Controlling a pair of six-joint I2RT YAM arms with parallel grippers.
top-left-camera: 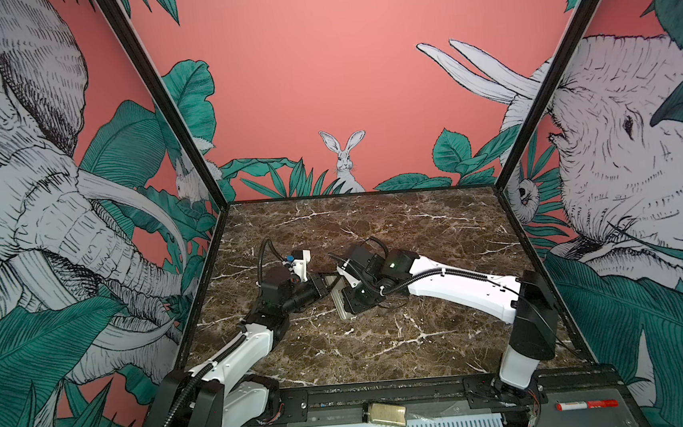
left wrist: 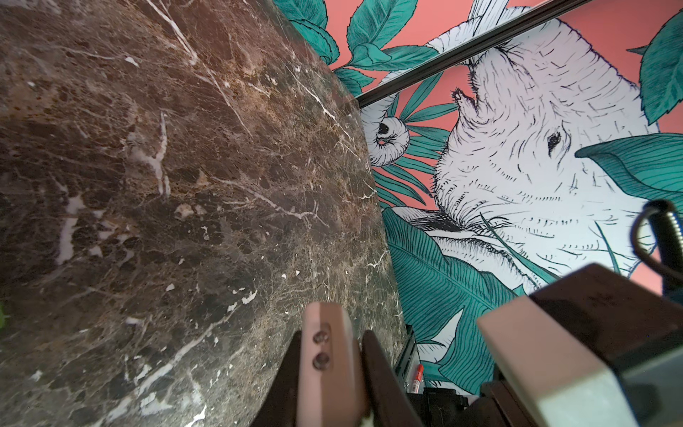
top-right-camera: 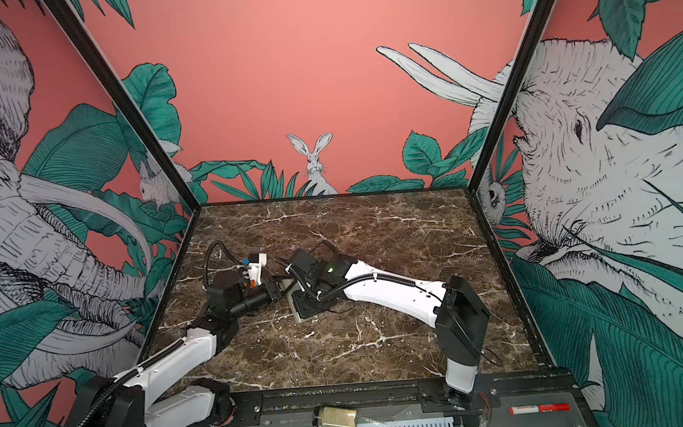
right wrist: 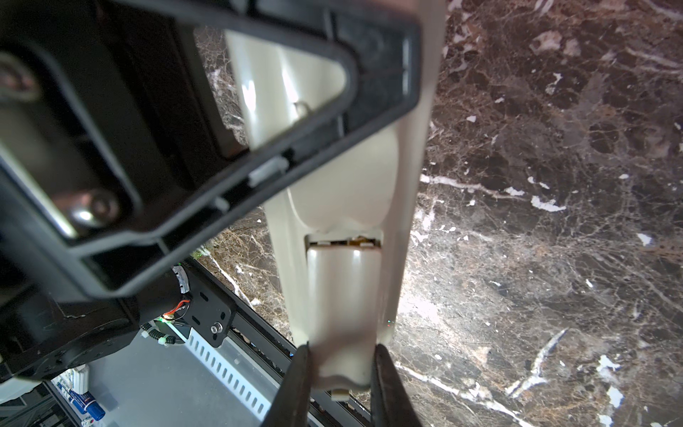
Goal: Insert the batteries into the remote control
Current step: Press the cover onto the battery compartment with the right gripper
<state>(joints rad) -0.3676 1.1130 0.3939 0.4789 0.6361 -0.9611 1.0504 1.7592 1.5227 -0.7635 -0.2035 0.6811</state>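
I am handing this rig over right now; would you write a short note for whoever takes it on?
Left gripper: shut on one end of the remote.
Right gripper: shut on its cover end.
Remote: held between both arms over the middle of the table.
Batteries: none in sight on the table; a brassy glint shows in the slit above the cover, so they are probably inside.
Done: cover nearly on.
Left: close the slit, set the remote down.
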